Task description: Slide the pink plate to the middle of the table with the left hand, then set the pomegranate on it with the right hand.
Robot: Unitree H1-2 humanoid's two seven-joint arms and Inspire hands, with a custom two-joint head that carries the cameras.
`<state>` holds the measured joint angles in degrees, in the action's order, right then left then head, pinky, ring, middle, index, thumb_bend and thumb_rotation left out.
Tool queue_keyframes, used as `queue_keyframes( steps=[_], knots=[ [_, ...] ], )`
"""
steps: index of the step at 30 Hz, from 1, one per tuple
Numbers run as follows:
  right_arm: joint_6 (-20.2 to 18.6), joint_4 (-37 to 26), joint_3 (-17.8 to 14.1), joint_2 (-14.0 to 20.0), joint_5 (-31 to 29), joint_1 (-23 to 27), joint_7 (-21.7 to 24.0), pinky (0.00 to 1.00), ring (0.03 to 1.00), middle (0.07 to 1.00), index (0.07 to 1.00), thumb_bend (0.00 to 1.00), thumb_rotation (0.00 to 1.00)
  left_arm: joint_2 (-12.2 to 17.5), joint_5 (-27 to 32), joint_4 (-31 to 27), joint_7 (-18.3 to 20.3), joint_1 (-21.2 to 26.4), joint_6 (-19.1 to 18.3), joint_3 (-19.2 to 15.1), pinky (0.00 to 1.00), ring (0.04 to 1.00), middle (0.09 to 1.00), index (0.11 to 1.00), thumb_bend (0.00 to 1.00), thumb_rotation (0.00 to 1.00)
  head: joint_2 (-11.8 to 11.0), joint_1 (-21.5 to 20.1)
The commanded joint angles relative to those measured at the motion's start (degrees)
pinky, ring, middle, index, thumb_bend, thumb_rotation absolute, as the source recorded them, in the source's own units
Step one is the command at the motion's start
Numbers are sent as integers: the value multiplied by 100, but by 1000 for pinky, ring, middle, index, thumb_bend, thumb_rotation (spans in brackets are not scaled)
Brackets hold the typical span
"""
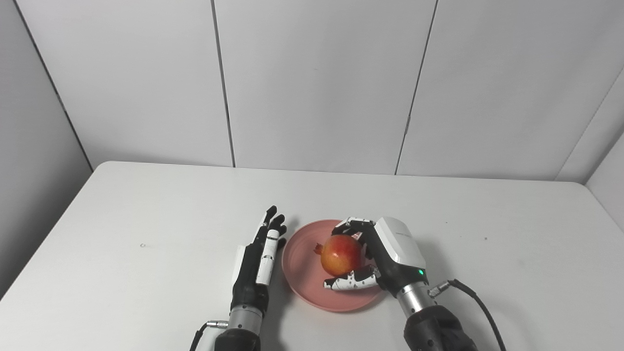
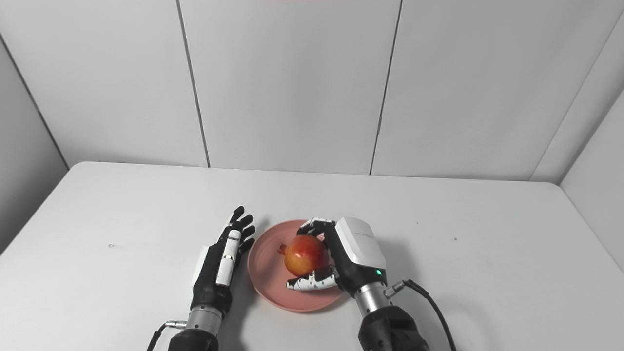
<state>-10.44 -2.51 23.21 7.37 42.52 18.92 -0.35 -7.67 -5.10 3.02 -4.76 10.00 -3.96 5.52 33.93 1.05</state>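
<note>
Two hands are seen at a pink plate on the white bench.
Nearest, the right hand is curled around the pomegranate, its thumb under the fruit's near side and its fingers over the far side; the pomegranate is held over the plate's middle, though contact with the plate cannot be told. The left hand is laid just beside the plate's left rim, fingers straight and spread, nothing held. Farther back, grey wall panels are seen.

pomegranate on plate (mid-table), left hand beside its left rim.
</note>
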Motion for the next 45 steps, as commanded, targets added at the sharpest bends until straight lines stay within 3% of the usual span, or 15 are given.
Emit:
queue_keyframes(
  steps=[1,8,17,18,19,26,41,45],
  knots=[
    [203,-160,1,42,106,120,-6,233,331,450,490,516,137,-119,-40,-53,-5,112,47,78,879,906,925,922,431,1000,7,-1],
    [210,-43,92,88,275,121,41,352,457,557,492,517,143,-129,-54,-82,4,110,-15,82,889,907,924,920,436,1000,15,0],
    [179,137,117,110,372,190,109,401,508,602,494,518,148,-122,-44,-103,30,119,-52,88,895,908,926,921,444,1000,42,-23],
    [182,132,122,123,364,194,147,465,571,648,610,643,203,-118,-53,-93,28,121,-38,92,890,906,926,921,442,1000,40,-23],
    [187,129,124,131,359,197,172,501,606,675,657,691,228,-115,-61,-85,26,123,-28,95,889,906,926,921,442,1000,40,-24],
    [71,-7,159,173,500,204,462,643,770,850,863,806,357,-122,-118,-124,19,128,-100,116,880,898,918,918,445,1000,41,-9],
    [155,-150,98,169,582,178,591,875,914,932,946,898,485,-153,-84,-95,20,151,-109,84,879,900,920,917,438,1000,5,-5],
    [161,-400,-6,178,467,147,636,886,932,946,963,916,510,-149,-92,-108,25,145,-100,89,877,899,920,919,434,1000,5,-5]
  ],
)
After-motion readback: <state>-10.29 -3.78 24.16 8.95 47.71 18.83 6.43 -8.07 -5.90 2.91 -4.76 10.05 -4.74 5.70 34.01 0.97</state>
